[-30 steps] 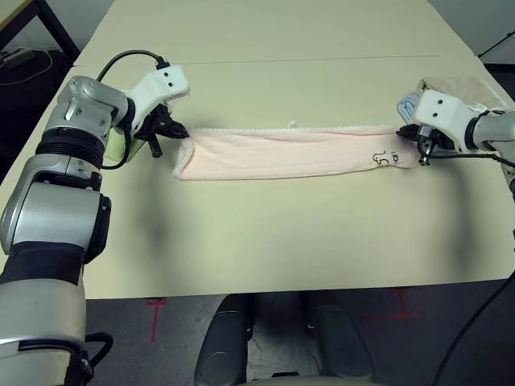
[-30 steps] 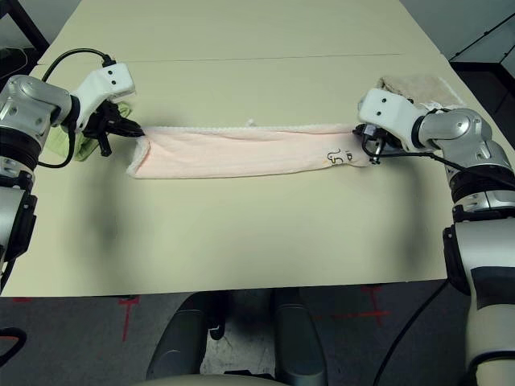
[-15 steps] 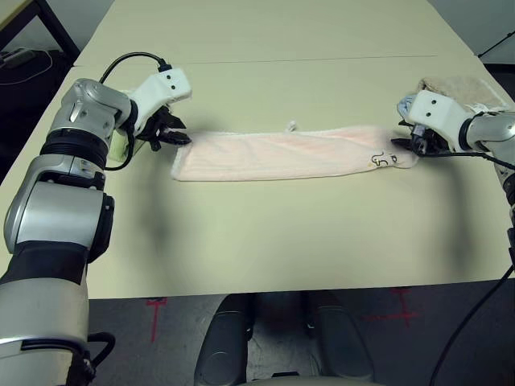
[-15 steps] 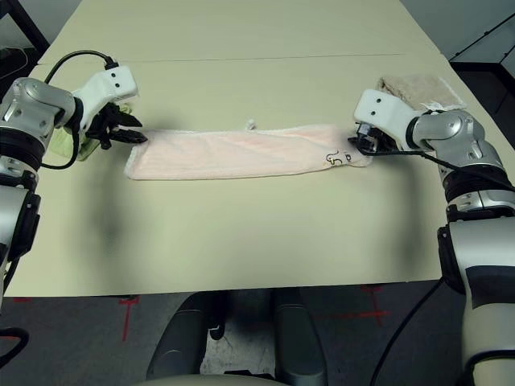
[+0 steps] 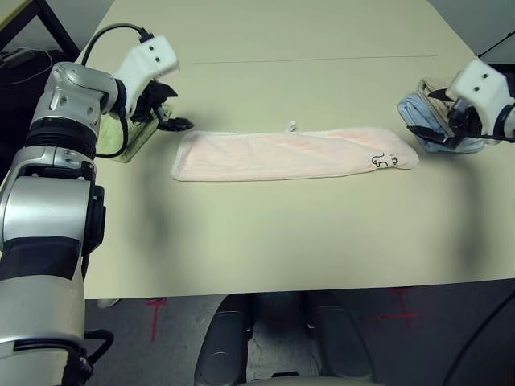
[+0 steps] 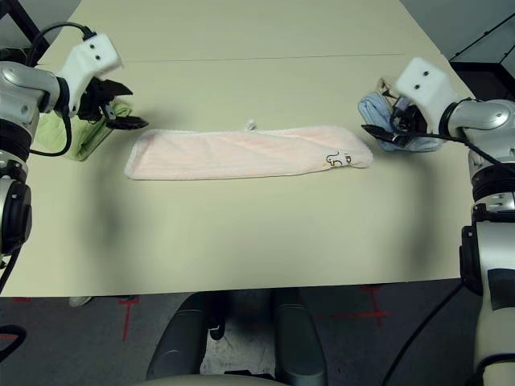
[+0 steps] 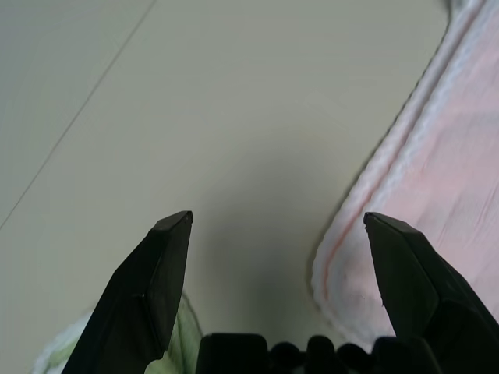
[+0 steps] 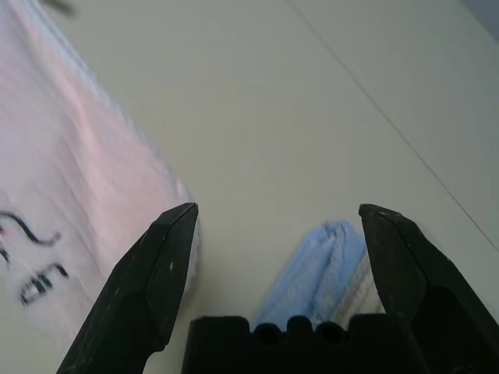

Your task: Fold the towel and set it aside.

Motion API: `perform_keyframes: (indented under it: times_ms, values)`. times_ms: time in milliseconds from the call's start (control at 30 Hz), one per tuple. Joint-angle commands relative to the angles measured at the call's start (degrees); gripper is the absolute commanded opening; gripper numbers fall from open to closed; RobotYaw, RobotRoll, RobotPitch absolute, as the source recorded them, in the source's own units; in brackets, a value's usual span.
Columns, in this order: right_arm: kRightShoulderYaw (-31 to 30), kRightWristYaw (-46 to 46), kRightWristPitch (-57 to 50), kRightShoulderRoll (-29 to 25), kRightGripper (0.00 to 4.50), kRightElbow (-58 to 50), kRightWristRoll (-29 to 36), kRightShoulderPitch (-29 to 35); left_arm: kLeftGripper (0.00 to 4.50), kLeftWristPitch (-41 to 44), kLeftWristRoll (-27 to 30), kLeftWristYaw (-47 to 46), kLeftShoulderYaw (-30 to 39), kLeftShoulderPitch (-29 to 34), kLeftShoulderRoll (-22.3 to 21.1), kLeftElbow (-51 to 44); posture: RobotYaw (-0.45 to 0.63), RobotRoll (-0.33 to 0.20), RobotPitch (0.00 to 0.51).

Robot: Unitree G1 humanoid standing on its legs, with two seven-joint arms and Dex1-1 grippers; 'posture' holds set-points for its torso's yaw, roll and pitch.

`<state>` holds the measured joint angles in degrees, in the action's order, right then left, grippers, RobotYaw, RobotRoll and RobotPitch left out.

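The towel [image 5: 294,153], pale pink terry folded into a long narrow band, lies flat across the middle of the table [image 5: 265,241], parallel to the near edge and well back from it. Small dark embroidery [image 5: 384,160] sits near its right end, on the near side; a scalloped edge runs along its far side.

Left gripper [image 5: 170,112]: raised clear of the table just beyond the towel's left end, toward the left edge; fingers [image 7: 156,284] spread wide, nothing between them. In the left wrist view the towel's corner lies below and just beside one finger, not touched.

Right gripper [image 6: 385,130]: off the towel's right end, toward the right edge; fingers [image 8: 152,269] likewise spread wide and empty. The towel end with the embroidery lies beside one finger, apart from it.

A light green towel [image 6: 68,137] lies under the left arm by the left edge. A folded blue towel [image 5: 430,125] and a beige towel behind it lie beneath the right gripper near the right edge.
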<state>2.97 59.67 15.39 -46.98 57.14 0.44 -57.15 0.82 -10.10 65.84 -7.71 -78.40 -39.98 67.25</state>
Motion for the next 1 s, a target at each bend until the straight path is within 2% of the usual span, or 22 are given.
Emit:
perform_keyframes:
  times_ms: [33,100,233,367,500,600,700,1000]
  values:
    - [3.5,3.4,-5.3,1.8,4.50,-4.4,6.5,2.7,4.47,1.1,4.8,3.6,3.5,0.8,1.1,-2.8,0.01,0.000,0.208]
    - [5.1,4.4,-9.7,3.0,4.50,-8.3,9.7,4.6,4.47,2.7,7.6,5.9,5.4,2.1,1.9,-4.6,0.01,0.000,0.205]
    - [8.1,1.0,-17.7,6.0,4.50,-15.8,14.7,8.9,4.47,8.0,15.4,8.4,9.8,8.9,5.4,-15.3,0.02,0.000,0.200]
    - [10.0,-3.4,-21.3,7.9,4.50,-20.4,16.8,11.7,4.47,13.4,22.1,1.2,14.6,15.7,11.2,-26.3,0.03,0.000,0.198]
    - [10.2,-5.0,-22.1,9.4,4.50,-22.5,17.7,13.3,4.47,16.0,26.0,-2.1,16.3,21.6,14.4,-33.8,0.03,0.000,0.196]
    - [9.3,-5.4,-20.9,10.5,4.50,-23.1,17.5,14.2,4.47,14.2,25.8,-1.6,14.4,25.8,14.8,-36.1,0.02,0.000,0.197]
    - [8.2,-4.7,-20.0,10.8,4.50,-23.7,16.9,15.0,4.47,9.4,22.9,3.1,9.9,28.6,12.4,-35.5,0.02,0.000,0.197]
    - [6.9,-2.4,-19.2,8.7,4.50,-25.6,15.9,16.9,4.47,1.7,19.0,12.8,3.6,27.5,7.0,-27.5,0.01,0.000,0.199]
